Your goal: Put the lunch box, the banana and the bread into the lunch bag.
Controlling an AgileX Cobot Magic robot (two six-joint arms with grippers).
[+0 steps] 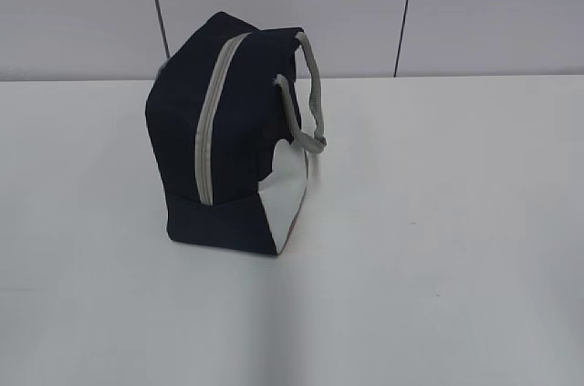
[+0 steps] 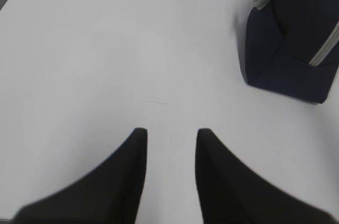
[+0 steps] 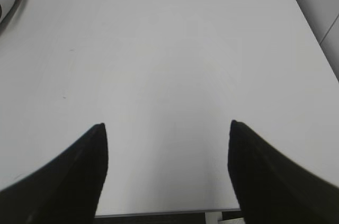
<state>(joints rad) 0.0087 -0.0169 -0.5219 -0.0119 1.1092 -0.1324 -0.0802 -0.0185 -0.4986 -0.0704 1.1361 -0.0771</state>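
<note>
lunch bag (image 2: pixel 286 49) — cropped at frame edge

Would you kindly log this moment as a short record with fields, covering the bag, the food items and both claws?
lunch bag: stands on the white table, zipper closed
handles: grey straps on the bag's right side in the exterior view
lunch box, banana, bread: not visible in any view
left claw: open, empty, above bare table, bag to its right
right claw: open wider, empty, above bare table
arms in exterior view: not in frame
</note>
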